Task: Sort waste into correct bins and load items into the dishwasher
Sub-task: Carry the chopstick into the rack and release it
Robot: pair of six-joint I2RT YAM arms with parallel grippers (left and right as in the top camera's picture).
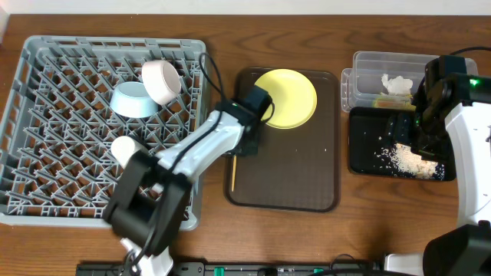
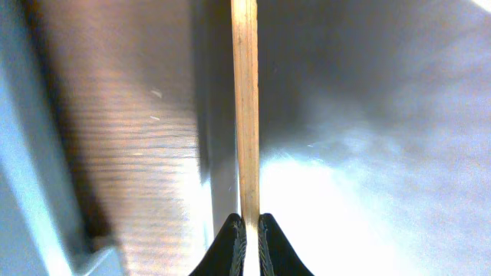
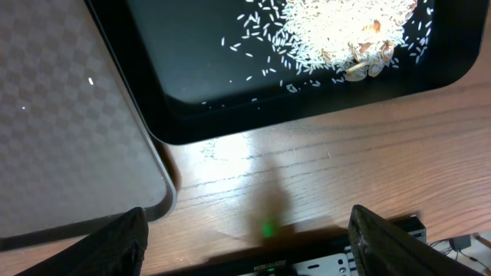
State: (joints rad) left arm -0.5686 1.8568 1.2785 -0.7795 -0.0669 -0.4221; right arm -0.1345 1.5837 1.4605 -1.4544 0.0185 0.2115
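My left gripper point(image 2: 250, 230) point(image 1: 244, 146) is pinched tight on the far end of a wooden chopstick point(image 2: 245, 115) point(image 1: 232, 172). The chopstick runs along the left rim of the brown serving tray point(image 1: 284, 184), just beside the dish rack point(image 1: 46, 207). From my wrist I can't tell whether it is one stick or two lying together. The yellow plate point(image 1: 285, 98) sits at the tray's far end. In the rack, the light blue bowl point(image 1: 132, 100) and the white bowl point(image 1: 161, 82) touch at the far side. My right gripper point(image 3: 249, 245) point(image 1: 423, 138) hangs with jaws spread and empty over the black tray point(image 3: 199, 92) point(image 1: 360, 153), where the rice scraps point(image 3: 337, 31) point(image 1: 406, 159) are heaped at the near right. The napkin point(image 1: 397, 83) lies in the clear tub point(image 1: 368, 61) beyond it.
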